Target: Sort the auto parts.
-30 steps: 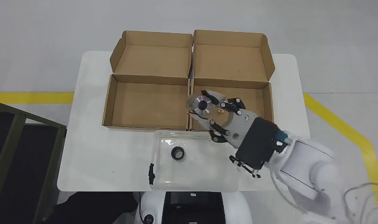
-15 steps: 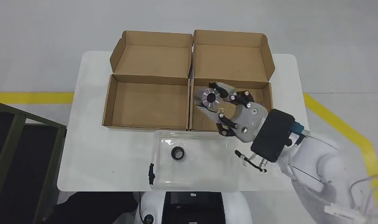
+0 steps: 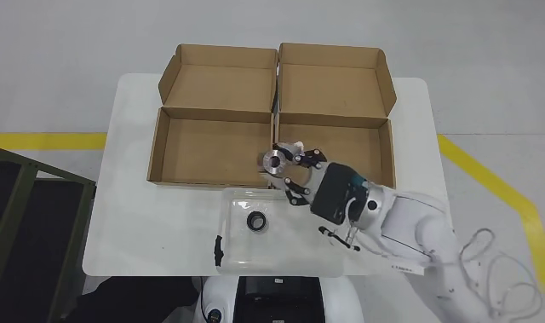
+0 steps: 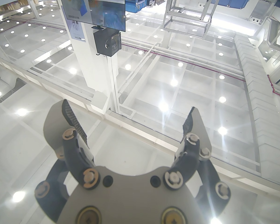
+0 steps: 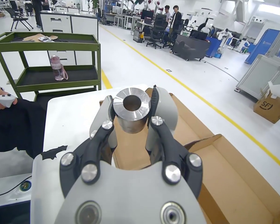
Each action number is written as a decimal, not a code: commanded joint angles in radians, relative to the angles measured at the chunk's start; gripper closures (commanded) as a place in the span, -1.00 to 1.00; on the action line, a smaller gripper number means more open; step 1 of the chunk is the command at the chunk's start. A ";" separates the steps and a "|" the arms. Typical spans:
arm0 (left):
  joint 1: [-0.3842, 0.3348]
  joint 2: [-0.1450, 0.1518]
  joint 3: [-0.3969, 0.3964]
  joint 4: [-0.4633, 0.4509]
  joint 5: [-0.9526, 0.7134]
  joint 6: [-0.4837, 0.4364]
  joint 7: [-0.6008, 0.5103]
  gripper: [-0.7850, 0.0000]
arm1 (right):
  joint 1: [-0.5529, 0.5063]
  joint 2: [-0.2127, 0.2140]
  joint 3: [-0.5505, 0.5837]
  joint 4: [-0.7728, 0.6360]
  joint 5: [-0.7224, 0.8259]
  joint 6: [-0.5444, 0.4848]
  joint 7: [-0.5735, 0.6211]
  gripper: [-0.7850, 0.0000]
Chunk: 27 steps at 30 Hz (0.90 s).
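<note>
While the right gripper [image 3: 279, 163] was held over the cardboard, a short metal sleeve [image 3: 272, 160] was clamped between its two fingers, which were closed narrowly on the sleeve's round side wall. In the top view, the sleeve was seen above the front wall of the left box [image 3: 204, 152], just beside the seam with the right box [image 3: 358, 148]. Its flat end with the dark bore was turned mostly upward, so the long axis was standing rather than lying, and a little tilted.

The grip was shown more closely in the right wrist view. There the sleeve [image 5: 130, 117] was pressed between the toothed pads of the right gripper [image 5: 132, 99], the bored end was turned toward the camera, and brown cardboard was seen under it.

The layout was given by the top view. Both boxes were lying open side by side on the white table [image 3: 128, 195]. A clear tray [image 3: 281, 246] was placed in front of them, and a black ring [image 3: 257, 222] was lying flat inside it, well apart from the sleeve.

In the left wrist view, the left gripper [image 4: 128, 117] was pointed up at the ceiling with its fingers spread wide, and nothing was held between them.
</note>
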 commanded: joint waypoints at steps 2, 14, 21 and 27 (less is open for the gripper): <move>0.000 0.000 0.000 0.000 0.000 0.000 0.000 -1.00 | 0.022 -0.007 -0.037 0.039 -0.002 0.011 0.009 1.00; 0.000 0.000 0.000 0.000 0.000 0.000 0.000 -1.00 | 0.087 -0.035 -0.153 0.187 -0.009 0.035 0.055 1.00; 0.000 0.000 0.000 0.000 0.000 0.000 0.000 -1.00 | 0.117 -0.052 -0.208 0.276 -0.029 0.041 0.051 1.00; 0.000 0.000 0.000 0.000 0.000 0.000 0.000 -1.00 | 0.153 -0.066 -0.241 0.327 -0.045 0.041 0.059 1.00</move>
